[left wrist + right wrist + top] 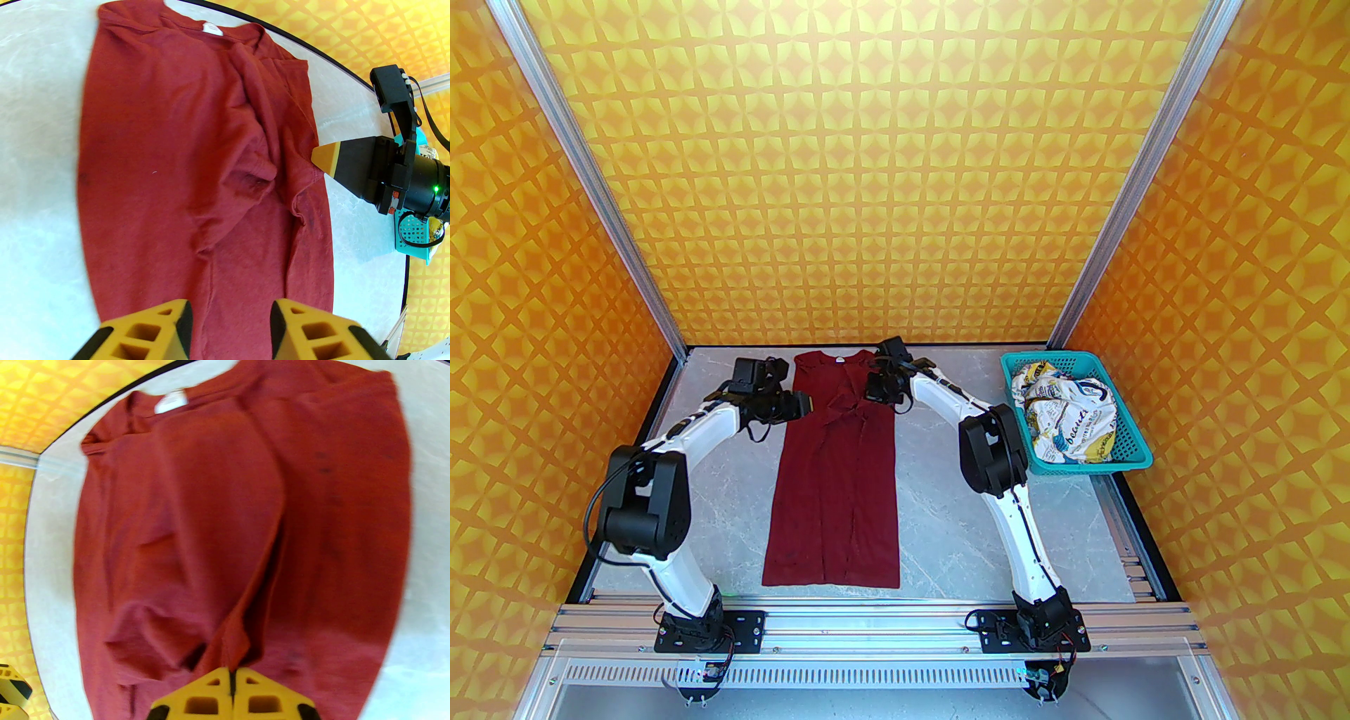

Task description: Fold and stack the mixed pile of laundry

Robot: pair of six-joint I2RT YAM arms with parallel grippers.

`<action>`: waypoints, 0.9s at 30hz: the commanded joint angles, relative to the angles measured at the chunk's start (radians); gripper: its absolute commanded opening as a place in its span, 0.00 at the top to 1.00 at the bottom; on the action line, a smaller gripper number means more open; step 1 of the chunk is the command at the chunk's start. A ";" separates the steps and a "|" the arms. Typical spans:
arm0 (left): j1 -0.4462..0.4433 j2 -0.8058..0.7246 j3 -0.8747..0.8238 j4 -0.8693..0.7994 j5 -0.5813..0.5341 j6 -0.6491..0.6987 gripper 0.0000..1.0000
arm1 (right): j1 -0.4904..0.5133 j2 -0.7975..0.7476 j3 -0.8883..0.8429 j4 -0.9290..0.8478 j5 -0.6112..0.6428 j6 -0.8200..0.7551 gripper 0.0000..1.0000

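T-shirt: flat on table | other garment: in basket, far right

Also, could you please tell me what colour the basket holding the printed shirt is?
The basket is teal, clearest in the top external view.

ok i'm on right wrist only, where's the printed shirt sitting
Observer: The white printed garment lies crumpled in the teal basket, at the far right corner of the table.
Operator: and the left hand, open or shut
Observer: The left hand is open and empty, at the left edge of the red T-shirt, near its collar.
Operator: how far does the shirt run toward me
Observer: It lies as a long narrow strip, its hem near the table's near edge.
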 commanded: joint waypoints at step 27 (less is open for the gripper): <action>-0.006 -0.376 -0.349 -0.212 -0.170 -0.076 0.58 | 0.044 -0.360 -0.293 0.024 -0.187 -0.102 0.48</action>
